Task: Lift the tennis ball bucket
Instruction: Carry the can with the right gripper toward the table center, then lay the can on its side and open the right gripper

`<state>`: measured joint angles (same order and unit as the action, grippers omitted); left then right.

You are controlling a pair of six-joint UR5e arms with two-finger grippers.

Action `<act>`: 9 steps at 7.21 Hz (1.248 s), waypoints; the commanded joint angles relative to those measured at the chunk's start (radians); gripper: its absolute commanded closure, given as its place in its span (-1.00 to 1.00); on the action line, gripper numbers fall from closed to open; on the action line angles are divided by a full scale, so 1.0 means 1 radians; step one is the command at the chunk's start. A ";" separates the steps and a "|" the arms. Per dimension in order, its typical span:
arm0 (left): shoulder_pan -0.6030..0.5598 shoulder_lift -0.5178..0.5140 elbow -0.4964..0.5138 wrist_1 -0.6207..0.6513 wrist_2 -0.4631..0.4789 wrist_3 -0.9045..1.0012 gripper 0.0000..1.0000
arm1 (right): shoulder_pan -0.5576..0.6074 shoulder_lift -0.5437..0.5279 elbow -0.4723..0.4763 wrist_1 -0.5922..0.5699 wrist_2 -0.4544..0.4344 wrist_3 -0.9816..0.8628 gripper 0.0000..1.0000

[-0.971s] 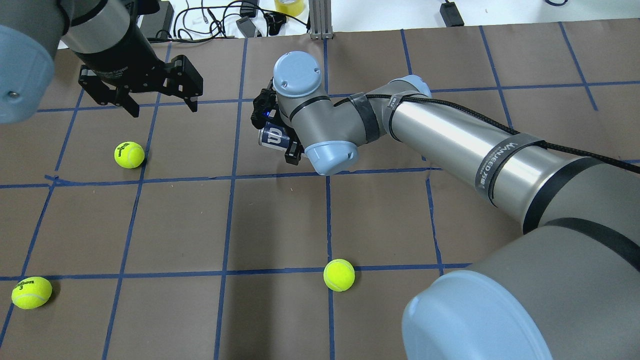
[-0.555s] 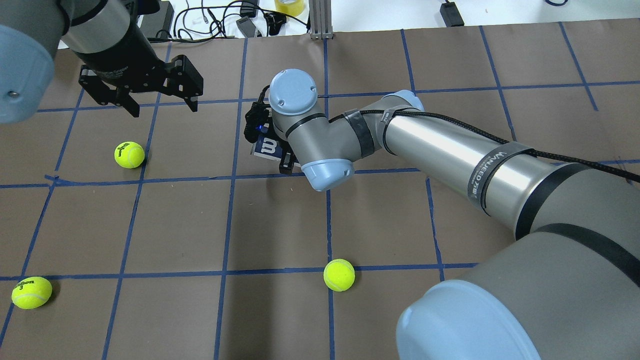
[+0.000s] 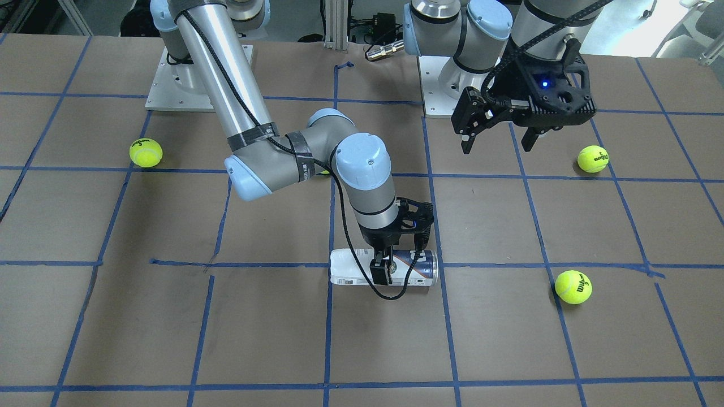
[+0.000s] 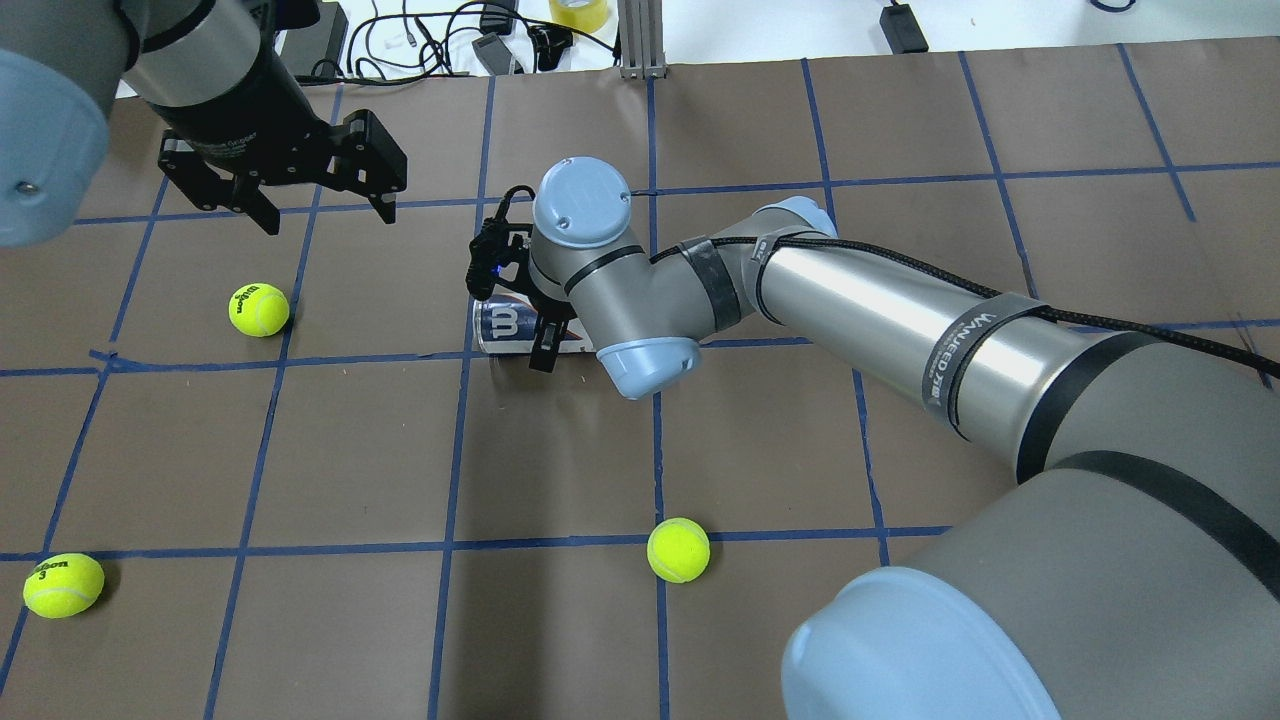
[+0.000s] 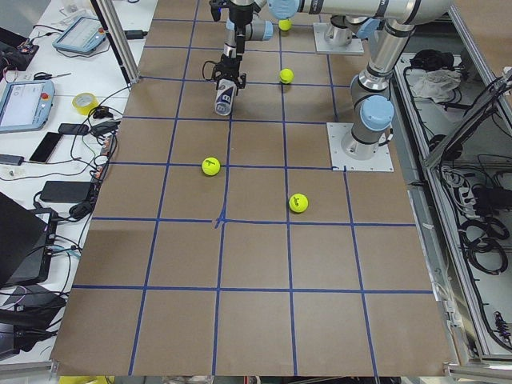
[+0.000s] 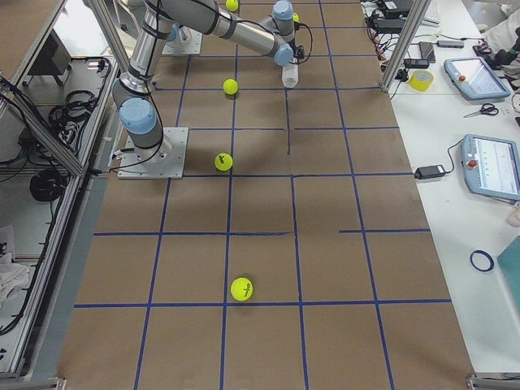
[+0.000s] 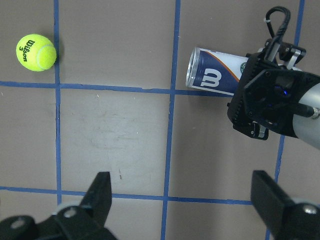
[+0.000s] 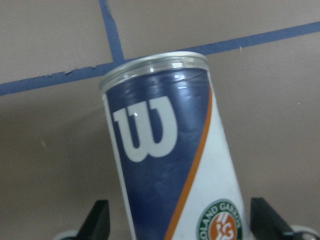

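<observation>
The tennis ball bucket (image 3: 350,270) is a clear tube with a white and navy label and a "W" logo. It lies on its side close to the brown table, near a blue tape line (image 4: 300,355). It also shows in the overhead view (image 4: 503,325), the left wrist view (image 7: 212,77) and the right wrist view (image 8: 165,150). My right gripper (image 3: 390,263) reaches down over its middle, one finger on each side, wide open. My left gripper (image 4: 328,220) hangs open and empty above the table, off to the bucket's left.
Yellow-green tennis balls lie loose on the table: one below my left gripper (image 4: 259,309), one at the near left (image 4: 63,585), one at the near middle (image 4: 678,549). My right arm (image 4: 900,310) stretches low across the table. Cables and devices (image 4: 480,40) sit beyond the far edge.
My right gripper has moved toward the robot and to its left, carrying the bucket with it to the blue tape line. The left arm and the balls have not moved.
</observation>
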<state>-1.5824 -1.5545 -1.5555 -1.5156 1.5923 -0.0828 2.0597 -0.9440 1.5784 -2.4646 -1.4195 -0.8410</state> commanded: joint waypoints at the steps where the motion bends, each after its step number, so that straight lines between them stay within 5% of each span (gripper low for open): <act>1: 0.001 -0.001 0.000 0.002 0.000 0.000 -1.00 | 0.005 -0.015 -0.011 0.029 0.030 0.028 -1.00; 3: -0.002 0.001 0.000 0.000 0.002 0.000 -1.00 | -0.018 -0.067 -0.017 0.036 0.034 0.031 -1.00; 9: -0.002 -0.001 0.000 0.000 -0.002 0.000 -1.00 | -0.289 -0.298 -0.014 0.367 0.013 0.126 -1.00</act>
<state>-1.5845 -1.5554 -1.5555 -1.5156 1.5909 -0.0829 1.8529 -1.1910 1.5692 -2.1805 -1.3988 -0.7530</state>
